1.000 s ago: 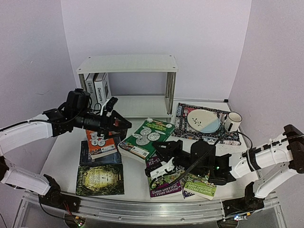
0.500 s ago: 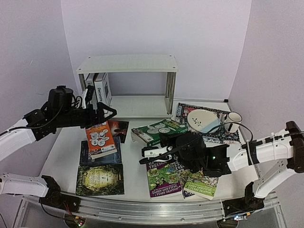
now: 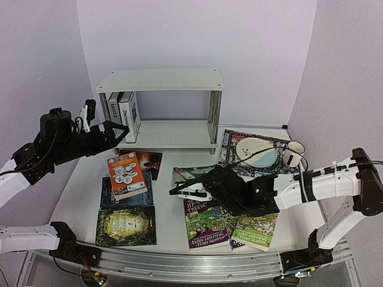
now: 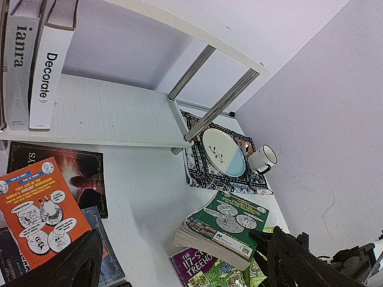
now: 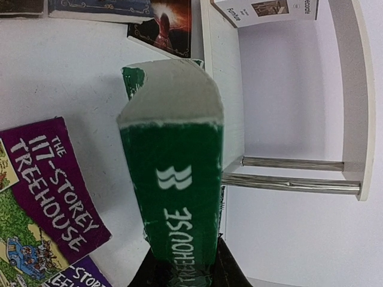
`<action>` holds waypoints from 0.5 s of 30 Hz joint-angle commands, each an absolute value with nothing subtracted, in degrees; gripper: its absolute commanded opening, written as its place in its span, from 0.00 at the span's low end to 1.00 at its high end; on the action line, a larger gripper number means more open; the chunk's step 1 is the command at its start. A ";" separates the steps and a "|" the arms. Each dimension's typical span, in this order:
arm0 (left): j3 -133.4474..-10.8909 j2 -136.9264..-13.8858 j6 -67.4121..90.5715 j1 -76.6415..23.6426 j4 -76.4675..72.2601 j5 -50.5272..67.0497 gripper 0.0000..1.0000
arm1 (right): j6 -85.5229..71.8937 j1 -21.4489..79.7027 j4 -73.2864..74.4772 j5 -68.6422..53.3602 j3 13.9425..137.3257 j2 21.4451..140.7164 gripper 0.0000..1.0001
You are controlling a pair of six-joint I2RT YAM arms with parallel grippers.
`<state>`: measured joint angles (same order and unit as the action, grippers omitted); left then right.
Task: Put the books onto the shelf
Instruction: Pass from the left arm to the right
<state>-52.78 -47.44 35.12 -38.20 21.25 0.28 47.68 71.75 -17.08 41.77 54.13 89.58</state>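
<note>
Jaws narrowed on its spine end, your right gripper (image 5: pixel 188 274) holds a green Treehouse paperback (image 3: pixel 197 174), which is tilted up off the white table (image 3: pixel 78 197). The book sits just in front of the white two-tier shelf (image 3: pixel 160 79), near the shelf's right chrome posts (image 3: pixel 214 116). Your left gripper (image 3: pixel 103 121) hangs in the air off the shelf's left end, its fingers spread wide with nothing between them. Two white hardbacks (image 3: pixel 122 110), one lettered "Decorate", stand upright at the left end of the lower board. An orange paperback (image 3: pixel 125 174) lies on a dark-covered stack (image 3: pixel 111 194), with a dark red-lit cover (image 3: pixel 149 162) just beside it. A purple "117-Storey Treehouse" (image 3: pixel 205 224) lies flat on the near side of the held book. To your right, a plate (image 3: pixel 256 150) and a mug (image 3: pixel 293 155) sit on a patterned mat (image 3: pixel 230 156).
</note>
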 commanded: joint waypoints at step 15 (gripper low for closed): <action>-53.90 -45.62 32.12 -38.14 28.22 -4.83 0.96 | 32.42 70.14 -19.25 34.88 56.96 85.07 0.00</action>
